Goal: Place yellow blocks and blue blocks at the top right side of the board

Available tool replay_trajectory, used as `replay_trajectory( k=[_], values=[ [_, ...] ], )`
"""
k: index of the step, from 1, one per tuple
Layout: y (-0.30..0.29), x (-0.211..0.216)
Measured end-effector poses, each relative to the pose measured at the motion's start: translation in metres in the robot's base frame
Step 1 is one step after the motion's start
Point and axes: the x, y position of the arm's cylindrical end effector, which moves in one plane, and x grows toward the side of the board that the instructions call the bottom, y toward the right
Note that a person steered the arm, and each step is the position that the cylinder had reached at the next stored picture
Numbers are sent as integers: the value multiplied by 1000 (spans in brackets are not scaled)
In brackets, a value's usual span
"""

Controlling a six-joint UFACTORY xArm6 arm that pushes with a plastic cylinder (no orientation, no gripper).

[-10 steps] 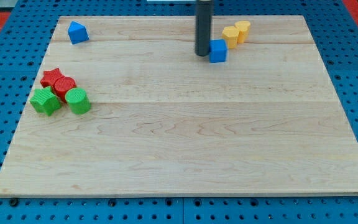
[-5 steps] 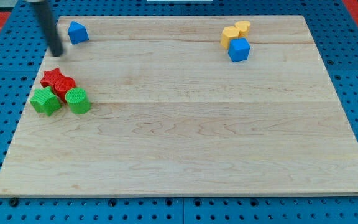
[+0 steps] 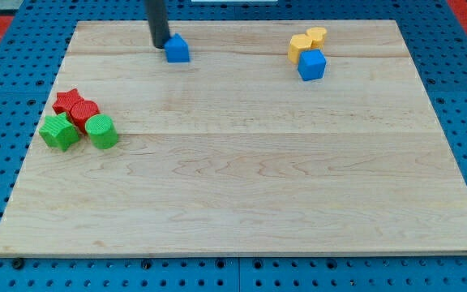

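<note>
Two blue blocks lie apart: a blue cube [image 3: 311,64] touches the yellow blocks [image 3: 306,42] near the board's [image 3: 242,178] top right, and a blue pentagon-like block [image 3: 177,49] sits top centre-left. My tip [image 3: 161,45], a bare rod with no pincer, touches that block's left side.

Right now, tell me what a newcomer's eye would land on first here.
First, my tip, at the view's top, close against the left side of a blue block. Next, the bright cluster near the top right: two yellow blocks with a blue cube just below them. Last, the red and green blocks huddled at the left edge.
</note>
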Motion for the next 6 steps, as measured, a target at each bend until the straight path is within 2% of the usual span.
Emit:
replay_trajectory(
  k=[1,2,3,4,6],
  values=[
    [91,32],
    [129,46],
    [87,57],
    [91,90],
    [174,80]
  ],
)
